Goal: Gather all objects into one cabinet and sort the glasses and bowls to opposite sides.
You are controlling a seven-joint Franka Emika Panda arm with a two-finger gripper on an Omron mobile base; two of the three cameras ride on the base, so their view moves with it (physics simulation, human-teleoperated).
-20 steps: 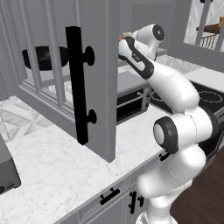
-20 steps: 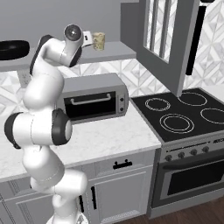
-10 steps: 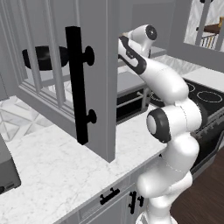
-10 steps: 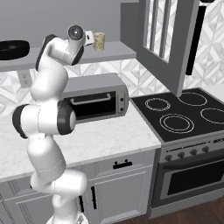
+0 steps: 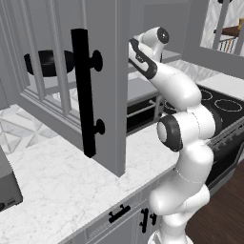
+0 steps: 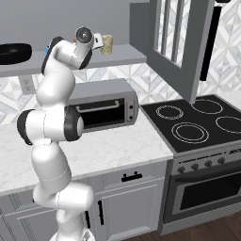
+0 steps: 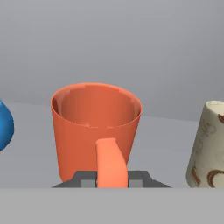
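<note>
Grey shelf [image 6: 122, 54] — marble counter [image 6: 103, 153]

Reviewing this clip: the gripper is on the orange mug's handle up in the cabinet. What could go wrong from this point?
1. The gripper is shut on the orange mug's handle alone; held that way, the mug may swing or slip when moved.
2. The pale cup stands close on one side and the blue bowl on the other, so a sideways move could knock either.
3. The open cabinet door hangs beside the arm; a wide swing might hit it.

Mug [image 7: 94, 131] btwn bowl [image 7: 5, 127] & cup [image 7: 211, 144] on shelf [image 6: 123, 52].
</note>
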